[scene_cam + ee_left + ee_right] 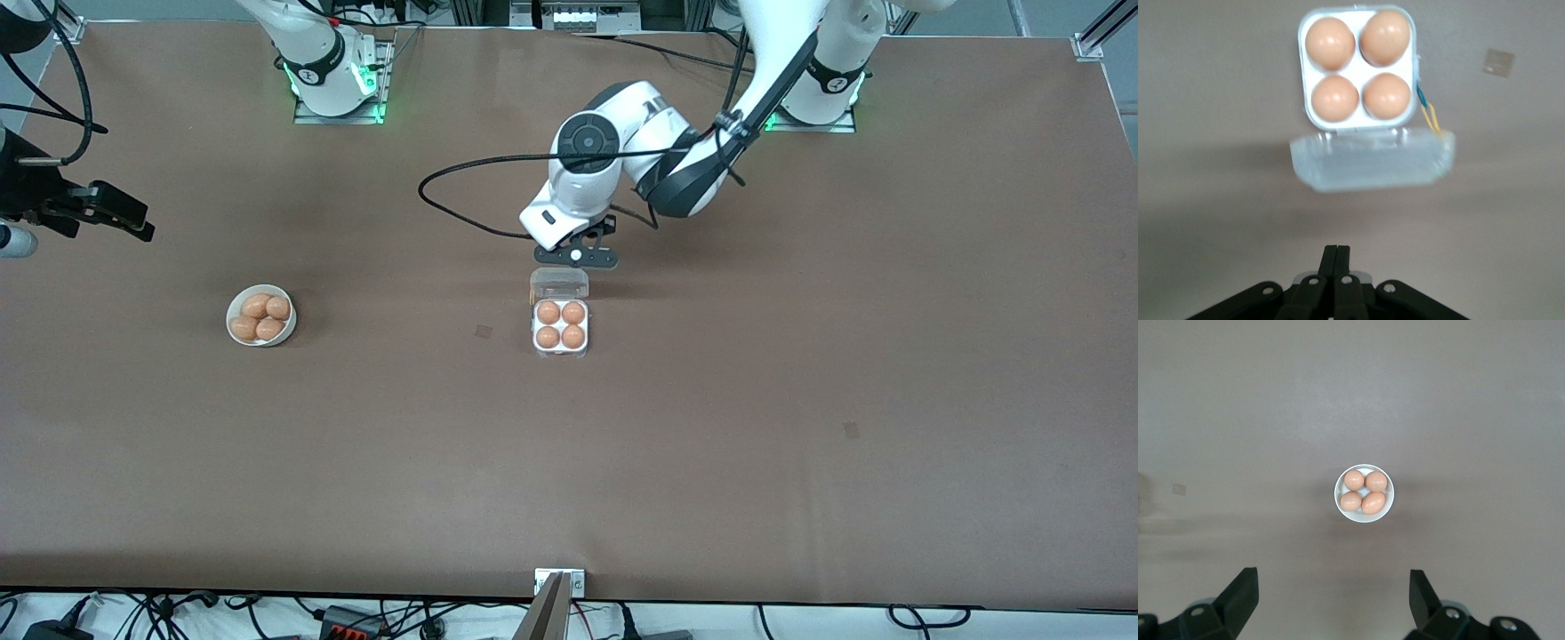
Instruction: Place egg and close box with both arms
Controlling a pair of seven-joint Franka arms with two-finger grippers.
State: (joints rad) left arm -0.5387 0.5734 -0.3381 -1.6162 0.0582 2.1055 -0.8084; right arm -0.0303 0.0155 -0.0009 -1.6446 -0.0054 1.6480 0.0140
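My left claw [576, 256] is pressed together, holding nothing, over the surface [800, 400] just beside the box's [561, 325] open clear lid [559, 283], on the lid's base-ward edge. Box sits mid-surface with 4 eggs [561, 324] in its white tray, lid flipped back toward my bases. My right claw [1331, 597] waits spread wide above the white bowl [260, 316] of 4 eggs, toward the right arm's end.

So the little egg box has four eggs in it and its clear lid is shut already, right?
Not quite. The egg box does hold four eggs, but its clear lid is not shut: it stands open, hinged back from the tray. The left wrist view shows it, with the shut left gripper just beside the lid.
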